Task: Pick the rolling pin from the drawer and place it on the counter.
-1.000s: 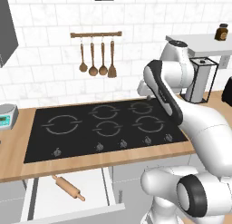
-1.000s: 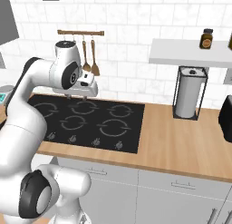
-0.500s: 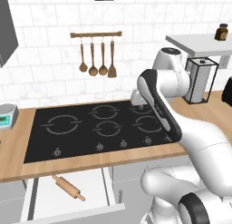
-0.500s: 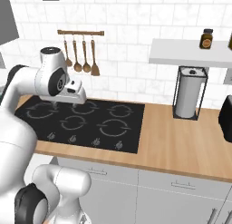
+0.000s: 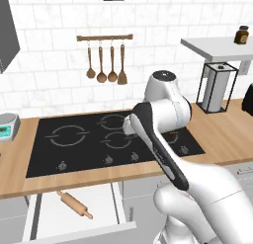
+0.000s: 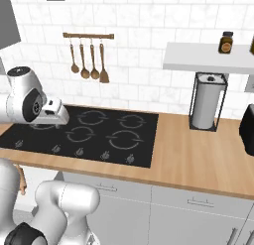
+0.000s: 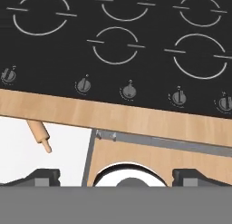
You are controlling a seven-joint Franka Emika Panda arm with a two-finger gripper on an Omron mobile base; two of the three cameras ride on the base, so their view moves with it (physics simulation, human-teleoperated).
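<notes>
Below the wooden bench (image 5: 29,181) your rolling pin (image 5: 73,204) lies untouched in the open drawer (image 5: 78,225), while the arm has swung left over the cooktop (image 5: 84,144) toward it, fingers (image 7: 41,177) spread, grasping nothing.

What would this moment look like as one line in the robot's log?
stage: approach | rolling pin: lying loose in open drawer | tool: open, empty, above cooktop front edge | counter: no pin on it yet
</notes>
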